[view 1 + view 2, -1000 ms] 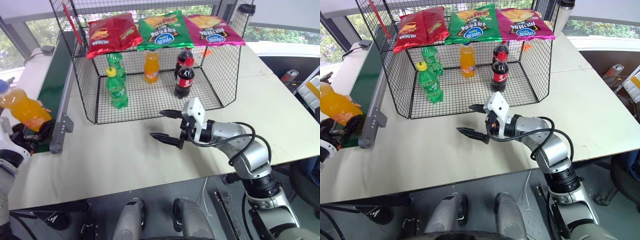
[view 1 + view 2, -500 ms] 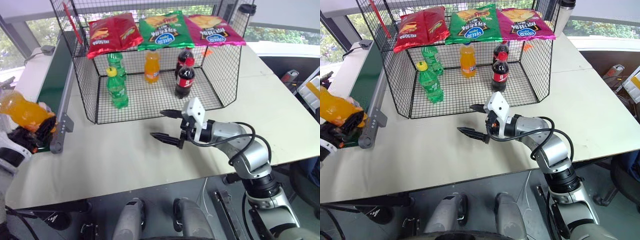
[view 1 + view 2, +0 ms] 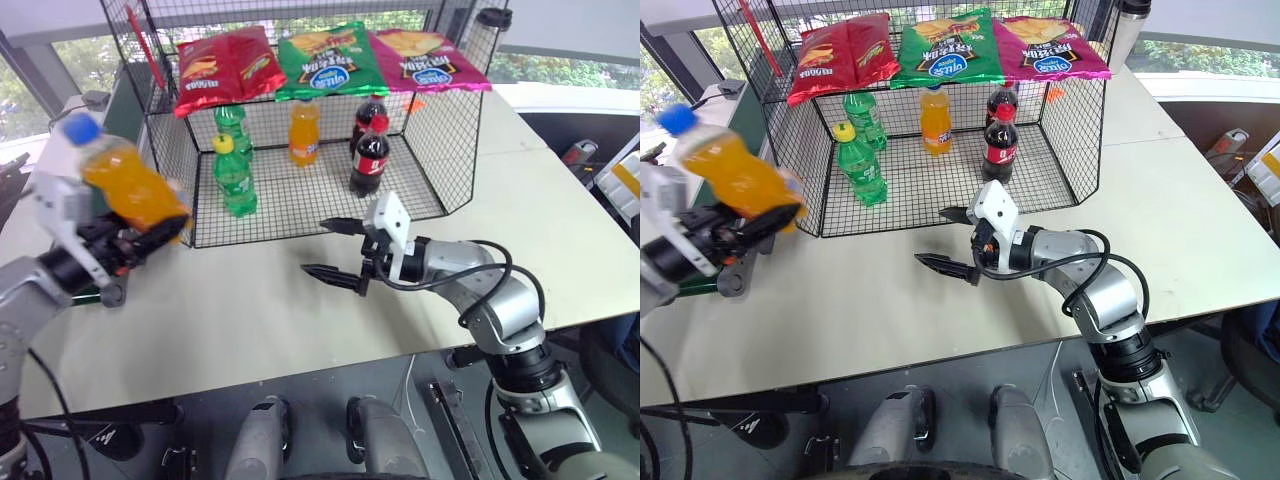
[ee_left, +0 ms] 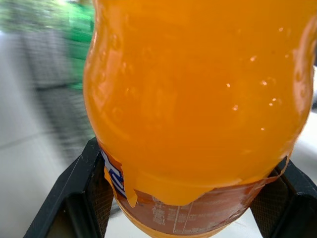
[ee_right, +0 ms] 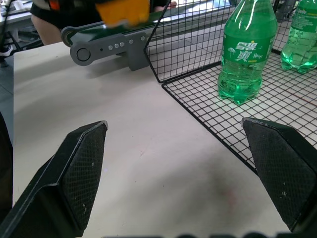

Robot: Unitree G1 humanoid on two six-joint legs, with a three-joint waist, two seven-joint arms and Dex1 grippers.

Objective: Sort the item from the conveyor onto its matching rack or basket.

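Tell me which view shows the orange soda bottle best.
The left eye view: the whole bottle shows, blue cap to base, tilted in the left gripper, which is shut on it. The right eye view shows the same. The left wrist view gives its lower body between the fingers; the right wrist view catches an orange blur.

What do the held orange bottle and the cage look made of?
Orange bottle: clear glossy plastic, likely; the soda shows through and highlights glint on it. Its blue cap looks like opaque plastic. Cage: thin black wire mesh, probably coated metal, see-through grid.
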